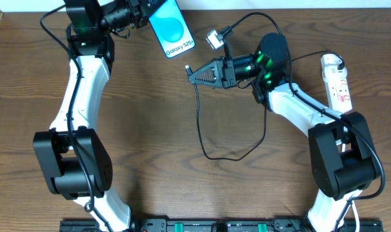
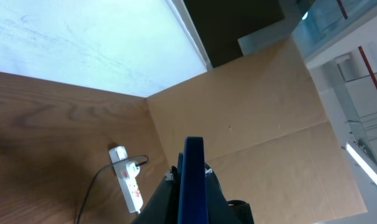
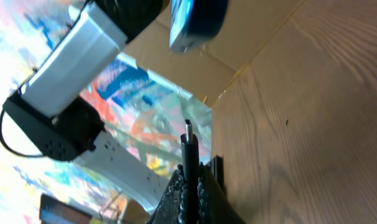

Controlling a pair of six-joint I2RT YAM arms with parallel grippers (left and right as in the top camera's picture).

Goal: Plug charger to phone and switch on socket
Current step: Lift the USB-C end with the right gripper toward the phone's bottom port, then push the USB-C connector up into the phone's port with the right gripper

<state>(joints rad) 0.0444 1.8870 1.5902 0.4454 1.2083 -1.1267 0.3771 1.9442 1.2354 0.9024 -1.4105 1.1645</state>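
Wood-grain table (image 1: 150, 129) under both arms, with a cardboard (image 2: 251, 106) wall along its far edge.

Done so far, by my reading, are the two grasps. The left gripper (image 1: 148, 15) is clamped on the phone (image 1: 171, 29) and holds it tilted up at the table's 11 to 12 o'clock. In the left wrist view the phone stands edge-on between the fingers. The right gripper (image 1: 190, 72) is closed around the charger (image 1: 199, 119) just behind its connector tip (image 3: 187, 132). The tip pokes out past the fingers and aims towards the phone at its 11 o'clock.

Left to do: tip and phone are apart, so the plug-in is not yet made. The charger's white plug (image 1: 214, 38) is in the socket (image 1: 335, 80), which lies at the table's 3 o'clock edge. I cannot tell whether the socket's switch is on.

In the way: the slack cable loops over the table at the right gripper's 5 to 6 o'clock and may drag as the tip moves. The right arm's own wrist lies between its gripper and the socket. With both grippers full, one must let go before the switch can be handled.
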